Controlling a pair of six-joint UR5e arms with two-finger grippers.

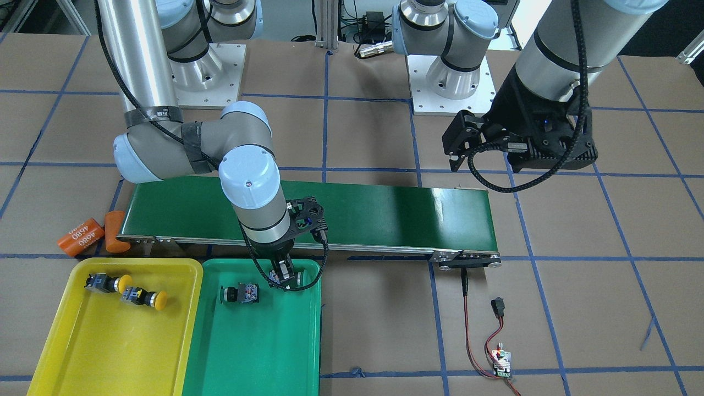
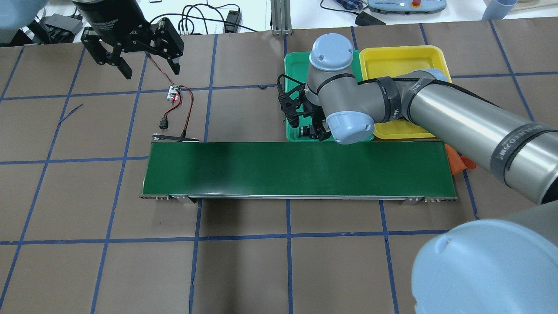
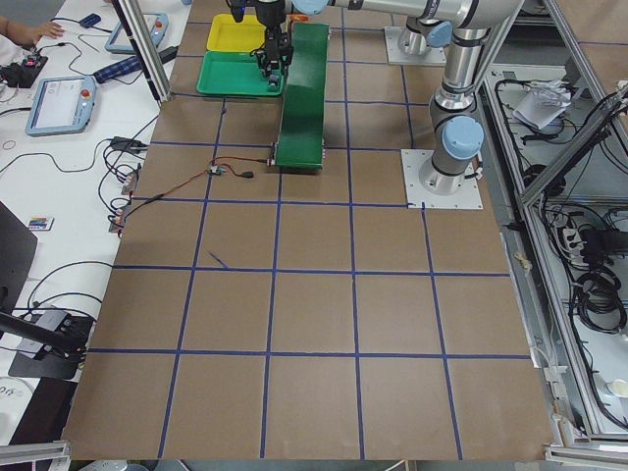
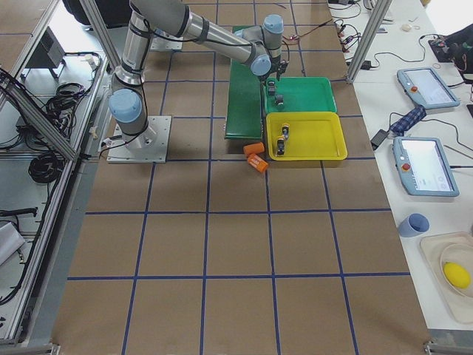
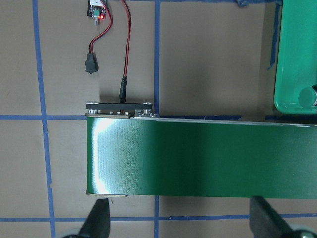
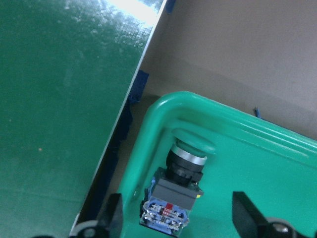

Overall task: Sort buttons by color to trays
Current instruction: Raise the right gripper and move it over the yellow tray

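Sideways, a mushroom-capped button [image 6: 173, 193] lies in the glossy green tray [image 6: 277, 168].

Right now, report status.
Left gripper open, hovering aside. Right gripper open over green tray, green button between its fingers. Both yellow buttons in yellow tray.

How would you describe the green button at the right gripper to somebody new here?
Find the green tray, beside the yellow tray. The button lies in its corner by the conveyor belt, between the open fingers of the right gripper; the other green button lies alone.
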